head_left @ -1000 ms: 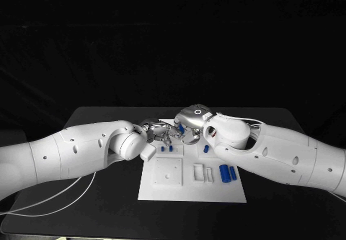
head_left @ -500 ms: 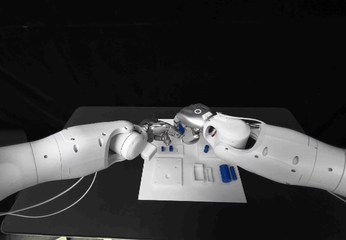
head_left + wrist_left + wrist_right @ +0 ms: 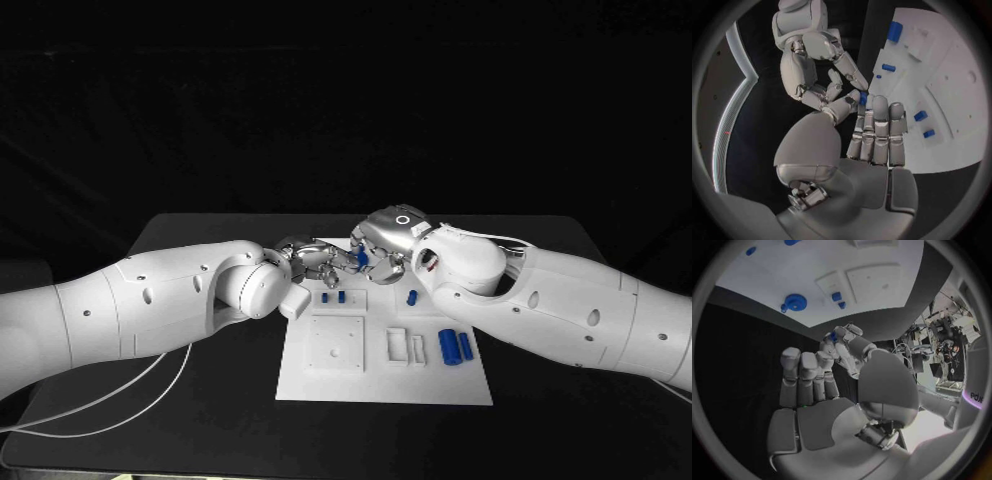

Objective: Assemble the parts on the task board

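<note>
My left hand (image 3: 307, 258) and right hand (image 3: 384, 240) meet above the task board (image 3: 387, 385)'s far edge, both pinching one small blue part (image 3: 863, 98). Loose parts (image 3: 456, 346) lie near-right; bare table (image 3: 188, 235) all around.

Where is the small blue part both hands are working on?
Above the task board's far edge, the blue part is pinched between the left hand and right hand.

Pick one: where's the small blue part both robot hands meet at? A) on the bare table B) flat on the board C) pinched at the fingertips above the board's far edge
C: the blue part sits between the left hand's fingertips and the right hand's, off the board.
</note>
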